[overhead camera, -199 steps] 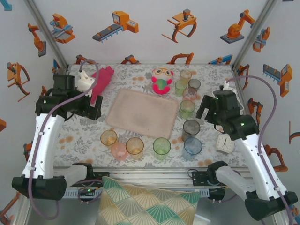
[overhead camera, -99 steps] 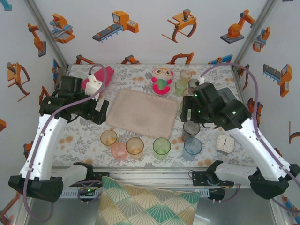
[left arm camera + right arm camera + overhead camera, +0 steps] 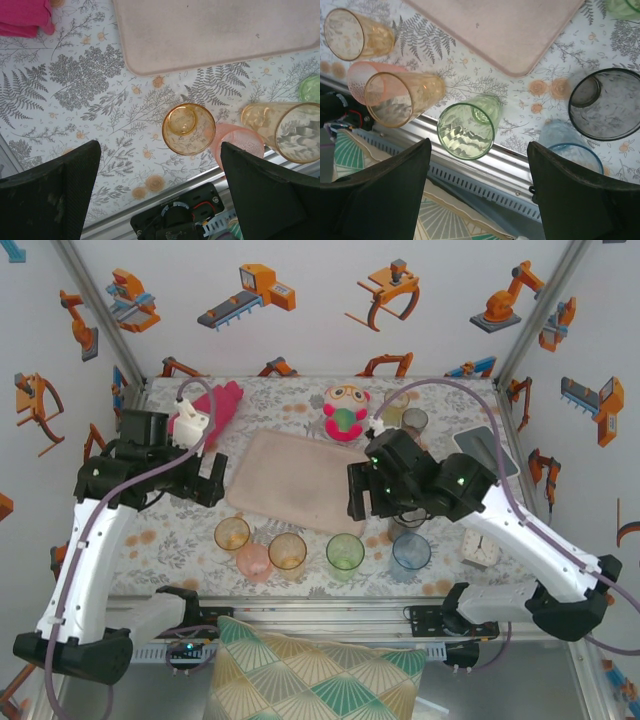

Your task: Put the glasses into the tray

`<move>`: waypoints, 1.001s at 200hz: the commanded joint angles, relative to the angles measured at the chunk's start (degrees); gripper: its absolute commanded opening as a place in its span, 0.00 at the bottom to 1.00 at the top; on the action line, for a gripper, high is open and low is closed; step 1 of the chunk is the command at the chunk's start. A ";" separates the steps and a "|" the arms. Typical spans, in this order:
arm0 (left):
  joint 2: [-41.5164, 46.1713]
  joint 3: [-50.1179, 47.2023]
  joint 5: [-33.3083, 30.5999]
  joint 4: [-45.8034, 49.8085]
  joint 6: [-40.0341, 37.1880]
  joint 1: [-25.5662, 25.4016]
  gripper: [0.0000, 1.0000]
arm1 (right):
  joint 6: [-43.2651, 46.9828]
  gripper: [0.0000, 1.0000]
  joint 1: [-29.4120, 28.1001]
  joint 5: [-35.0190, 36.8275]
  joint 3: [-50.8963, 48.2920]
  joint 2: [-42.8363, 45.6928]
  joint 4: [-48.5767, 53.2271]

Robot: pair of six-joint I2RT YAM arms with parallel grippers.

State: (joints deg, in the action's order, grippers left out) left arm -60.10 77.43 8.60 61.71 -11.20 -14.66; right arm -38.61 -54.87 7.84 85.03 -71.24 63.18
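Floral table carries tray, glasses, magenta cloth, plush toy.

Bright, even, diffuse light fell from above, leaving only faint, soft shadows on the grey-floral white tabletop. The matte beige-pink rectangular tray looked flat and dull. The translucent ribbed green tumbler caught small glints. Wrist views were sharp, with wide-angle lean toward the edges.

White arms, black joints, purple cables

Tray — cut off at top.
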 commanded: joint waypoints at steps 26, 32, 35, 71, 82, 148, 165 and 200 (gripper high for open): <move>1.59 -2.16 -4.71 0.12 1.34 0.44 0.97 | -1.69 0.70 -2.27 -0.65 5.69 -4.72 -0.43; 1.43 -1.90 -5.35 0.25 1.51 0.62 0.97 | -2.04 0.70 -2.70 -0.48 6.07 -5.34 -0.88; 1.27 -1.73 -5.43 0.33 1.72 0.81 0.97 | -2.14 0.70 -2.89 -0.42 6.29 -5.72 -1.17; 2.07 -0.38 -4.39 -0.45 2.99 1.80 0.97 | -0.73 0.64 -5.60 -0.70 11.95 -12.77 1.49; 1.84 0.15 -4.34 -0.28 4.05 2.45 0.97 | -0.42 0.64 -6.56 -0.13 12.69 -14.35 1.49; 1.73 3.25 1.32 1.43 5.72 6.48 0.97 | 2.52 0.56 -8.77 -2.34 6.53 -16.71 -6.73; 1.86 2.40 3.81 1.67 4.29 6.60 0.97 | 3.88 0.56 -9.20 -2.40 5.38 -16.58 -7.34; 2.21 0.17 3.80 1.29 3.06 6.60 0.97 | 6.02 0.55 -9.49 -4.76 2.27 -16.66 -10.47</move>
State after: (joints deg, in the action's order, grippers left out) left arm -58.67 78.85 10.22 61.98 -6.92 -8.43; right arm -35.24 -63.92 5.15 89.01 -87.96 55.59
